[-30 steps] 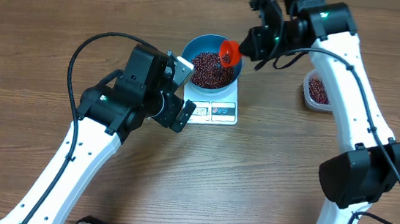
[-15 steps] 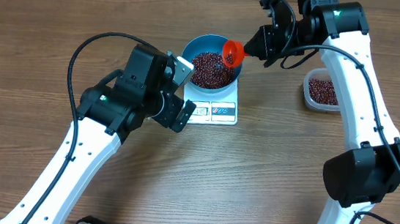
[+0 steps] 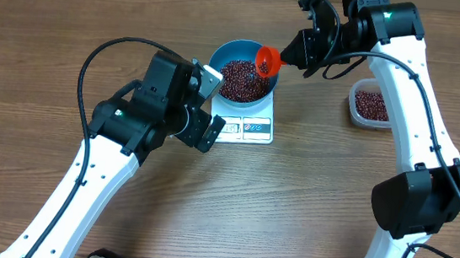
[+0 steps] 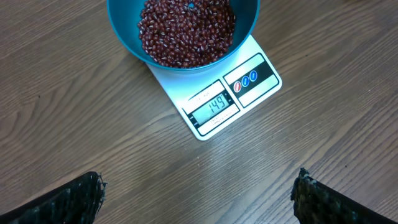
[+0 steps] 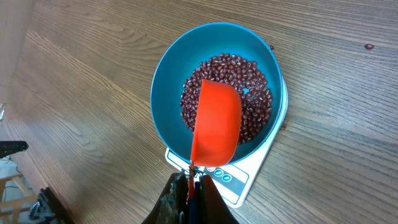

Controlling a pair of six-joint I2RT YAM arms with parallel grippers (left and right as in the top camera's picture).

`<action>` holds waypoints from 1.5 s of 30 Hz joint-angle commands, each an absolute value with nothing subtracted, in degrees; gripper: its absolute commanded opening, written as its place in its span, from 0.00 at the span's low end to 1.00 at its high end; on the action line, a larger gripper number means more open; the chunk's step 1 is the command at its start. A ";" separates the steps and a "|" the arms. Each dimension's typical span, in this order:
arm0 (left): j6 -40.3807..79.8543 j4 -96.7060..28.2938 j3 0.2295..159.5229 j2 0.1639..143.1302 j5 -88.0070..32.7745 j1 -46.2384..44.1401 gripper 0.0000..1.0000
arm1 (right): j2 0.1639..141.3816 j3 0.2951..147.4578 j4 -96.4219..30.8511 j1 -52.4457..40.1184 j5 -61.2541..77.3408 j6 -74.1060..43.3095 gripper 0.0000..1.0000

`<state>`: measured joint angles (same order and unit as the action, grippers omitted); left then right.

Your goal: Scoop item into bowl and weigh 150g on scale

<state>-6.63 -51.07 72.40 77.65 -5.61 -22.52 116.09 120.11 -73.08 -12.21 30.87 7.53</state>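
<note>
At nine o'clock of the scale (image 4: 177,84), left fingers (image 4: 68,199) spread wide, holding nothing, hanging clear above bare table (image 4: 74,112).

On the scale's twelve o'clock end, the bowl (image 4: 121,31): deep blue, round, smooth-walled, with a heap of the beans (image 4: 186,31) covering its floor. Small, dark red-brown, glossy, all loose. Along the six o'clock edge, a display showing 149 beside the blue-marked buttons. Judged a bean or so short of target.

Hard, light and quick to roll, by the look of them; not to be pinched singly. Better carried in the scoop (image 5: 216,121) and let fall a few at a time with a slight tilt. Best to leave the bowl untouched, since any push would likely upset the reading.

Over the bowl's two o'clock rim, that orange-red scoop, stiff plastic by the look, tipped with its mouth up and sideways. A few beans showing in its cup.

At its thin handle, right fingers (image 5: 168,202) clamped tight on it. Looks a sound place to hold, close behind the cup.

Well apart at three o'clock, a clear tub (image 3: 353,103) with more beans.
</note>
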 commanded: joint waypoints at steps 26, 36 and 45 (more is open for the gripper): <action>-7.70 -50.96 72.49 78.00 -6.46 -22.90 1.00 | 113.80 121.95 -71.90 -23.70 6.48 5.41 0.04; -7.70 -50.96 72.49 78.00 -6.44 -22.90 0.99 | 113.80 121.95 -71.64 -24.95 4.10 7.77 0.04; -7.70 -50.96 72.49 78.00 -6.46 -22.90 1.00 | 113.80 121.95 -71.37 -26.15 3.90 12.38 0.04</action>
<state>-6.63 -51.07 72.42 77.65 -5.63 -22.52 116.09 120.11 -71.81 -25.63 4.40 10.13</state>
